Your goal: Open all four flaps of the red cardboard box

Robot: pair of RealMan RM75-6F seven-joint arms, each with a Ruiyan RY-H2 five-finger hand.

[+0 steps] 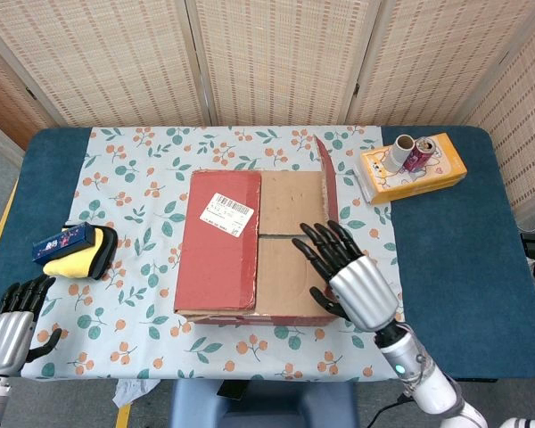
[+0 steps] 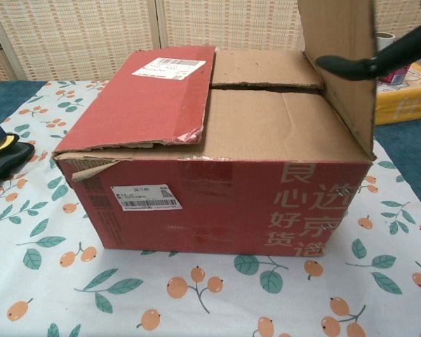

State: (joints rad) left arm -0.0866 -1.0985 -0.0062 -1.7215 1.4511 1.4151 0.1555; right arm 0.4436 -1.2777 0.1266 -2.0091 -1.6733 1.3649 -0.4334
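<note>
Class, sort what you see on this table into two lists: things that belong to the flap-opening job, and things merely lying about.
Belongs to the job:
red cardboard box
raised right flap
closed left flap
right hand
left hand

Lying about:
yellow box with soda can and paper roll
yellow cloth
blue packet

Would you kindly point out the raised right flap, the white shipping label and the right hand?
raised right flap (image 2: pixel 340 42), chest view, brown inner face.
white shipping label (image 1: pixel 226 214), head view, label's middle.
right hand (image 1: pixel 355 278), head view, silver back of hand.
</note>
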